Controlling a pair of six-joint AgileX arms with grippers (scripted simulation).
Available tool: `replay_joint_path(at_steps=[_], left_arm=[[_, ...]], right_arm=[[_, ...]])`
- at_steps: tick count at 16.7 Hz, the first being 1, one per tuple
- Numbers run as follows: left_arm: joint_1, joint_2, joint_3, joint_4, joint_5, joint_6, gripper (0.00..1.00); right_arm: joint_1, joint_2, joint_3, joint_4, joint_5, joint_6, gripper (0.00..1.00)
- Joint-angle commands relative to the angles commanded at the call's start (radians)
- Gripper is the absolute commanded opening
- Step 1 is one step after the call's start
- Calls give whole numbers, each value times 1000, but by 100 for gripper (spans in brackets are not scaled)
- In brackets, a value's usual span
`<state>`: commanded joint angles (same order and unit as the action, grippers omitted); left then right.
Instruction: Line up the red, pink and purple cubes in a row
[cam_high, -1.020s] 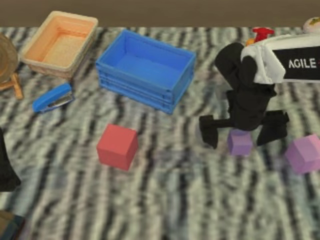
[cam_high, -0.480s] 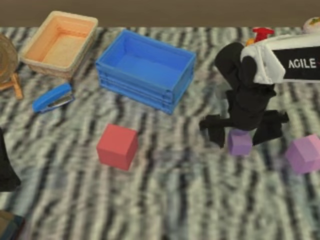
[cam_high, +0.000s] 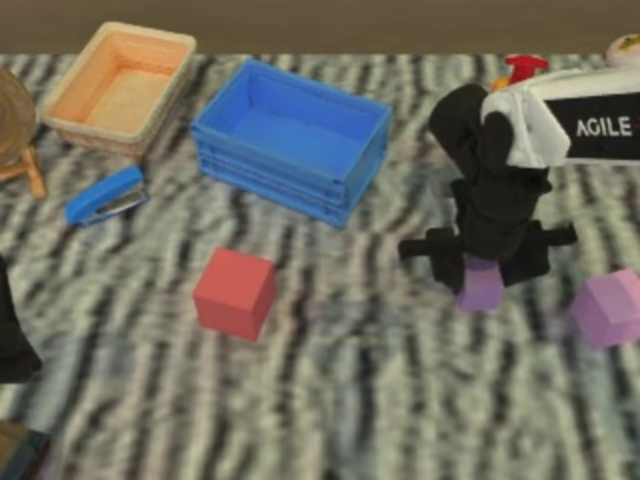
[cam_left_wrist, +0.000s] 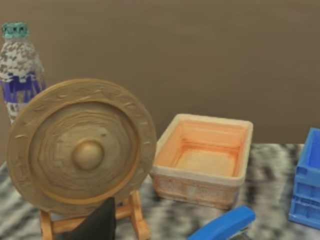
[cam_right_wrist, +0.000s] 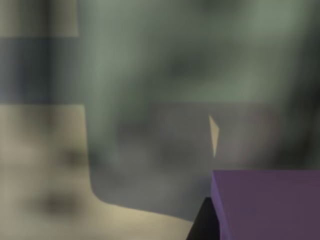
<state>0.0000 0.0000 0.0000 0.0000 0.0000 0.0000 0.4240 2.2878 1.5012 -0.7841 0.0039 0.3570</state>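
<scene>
1. The right gripper (cam_high: 488, 268) stood over the purple cube (cam_high: 482, 287) at the table's right side, its black fingers pressed against the cube's two flanks; it was clenched on the cube, which sat on or very close to the cloth; in the right wrist view a flat violet face of that cube (cam_right_wrist: 267, 205) filled the lower corner, with the rest a blur.
2. The pink cube (cam_high: 610, 307) lay near the right edge of the top view, just beside the gripper's outer finger but apart from it; little room remained between it and that edge.
3. The red cube (cam_high: 235, 293) rested well apart to the left, about mid-table, with a wide open stretch of cloth between it and the purple cube and more bare cloth in front of all three.
4. The table (cam_high: 330, 400) was covered in a black-and-white streaked cloth; all three cubes were plain, matte and sharp-edged, the red one largest and the purple smallest.
5. Behind the red cube stood a blue plastic crate (cam_high: 291, 140) with ribbed walls, open and rectangular; left of it sat a shallow tan basket (cam_high: 119, 87) with a pale orange inside, and a blue stapler (cam_high: 105, 196) lay in front of the basket.
6. At the left edge a round wooden gong (cam_left_wrist: 82, 146) on a small stand faced the left wrist camera, with a bottle (cam_left_wrist: 20, 70) behind it.
7. The left arm (cam_high: 12, 330) was parked at the table's left edge; whether its gripper was open could not be told.
</scene>
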Motion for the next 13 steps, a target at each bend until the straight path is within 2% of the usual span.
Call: replay_joint_path(at_steps=[7,13], left_arm=[[0,0,0,0,0,0,100],[0,0,0,0,0,0,100]], right_arm=[[-1,-42,21,-32,11,-6,0],[5,-120,119,-215,11,-7,0]])
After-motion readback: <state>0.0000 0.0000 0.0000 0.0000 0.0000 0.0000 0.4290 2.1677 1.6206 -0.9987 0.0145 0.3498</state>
